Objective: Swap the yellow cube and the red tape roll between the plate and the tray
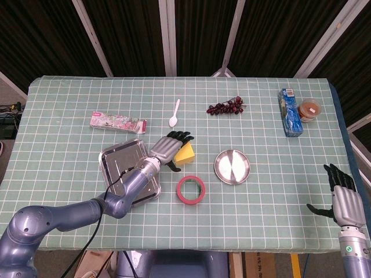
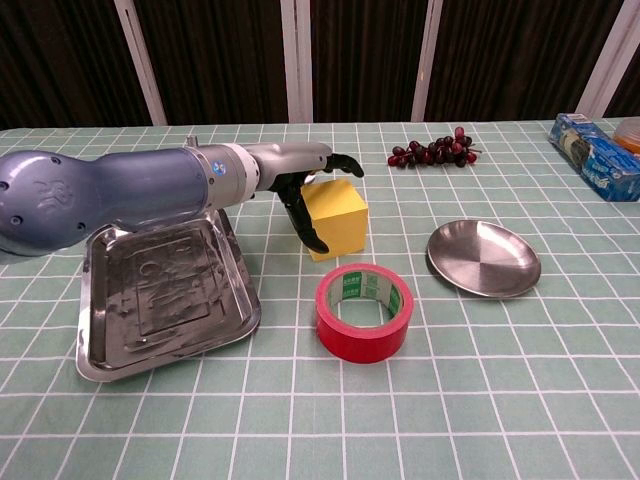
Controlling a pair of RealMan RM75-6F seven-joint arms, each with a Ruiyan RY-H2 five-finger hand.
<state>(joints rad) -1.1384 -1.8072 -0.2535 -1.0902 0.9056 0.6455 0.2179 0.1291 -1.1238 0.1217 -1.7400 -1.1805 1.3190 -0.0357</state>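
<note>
— Two hands? Left hand clasped round yellow cube, on table between tray and plate.
— Right hand spread, empty, off table's edge. Red tape roll just before cube.

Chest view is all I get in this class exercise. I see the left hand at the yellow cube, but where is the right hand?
Observer: The right hand shows only in the head view, near the right front corner of the table, fingers spread, holding nothing.
Operator: Is anything hidden from me beyond the cube?
Observer: Yes, a white spoon lies on the table farther back, with its bowl toward the cube.
</note>
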